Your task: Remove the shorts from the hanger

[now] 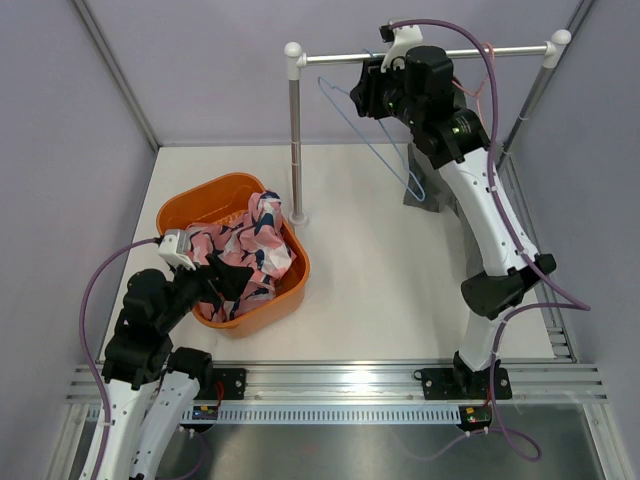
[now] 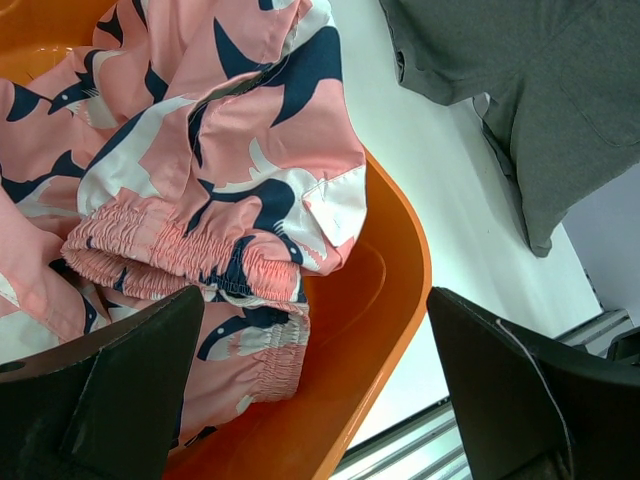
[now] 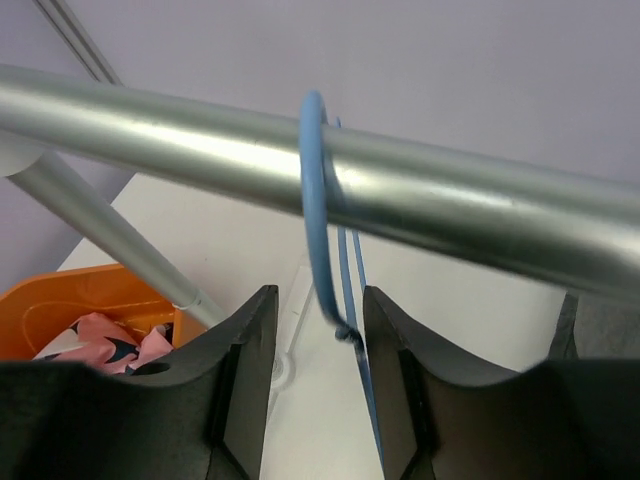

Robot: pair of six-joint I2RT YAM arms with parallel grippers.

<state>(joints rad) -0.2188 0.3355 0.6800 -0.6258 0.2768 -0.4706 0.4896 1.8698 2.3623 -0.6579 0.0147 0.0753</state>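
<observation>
While the right gripper [image 3: 320, 300] sits at the rail [image 1: 500, 50], upper right of the top view, its jaws stand narrowly parted on either side of the bare hanger [image 3: 314, 180], whose hook loops over the rail; no clamping contact is visible. Pink shorts [image 2: 250, 160] lie bunched in the orange basket [image 2: 400, 260] at left centre. The left gripper [image 2: 315, 300] hovers over the basket's near rim, spread wide and empty. A grey garment [image 2: 540, 100] hangs from another hanger at the right of the rail.
</observation>
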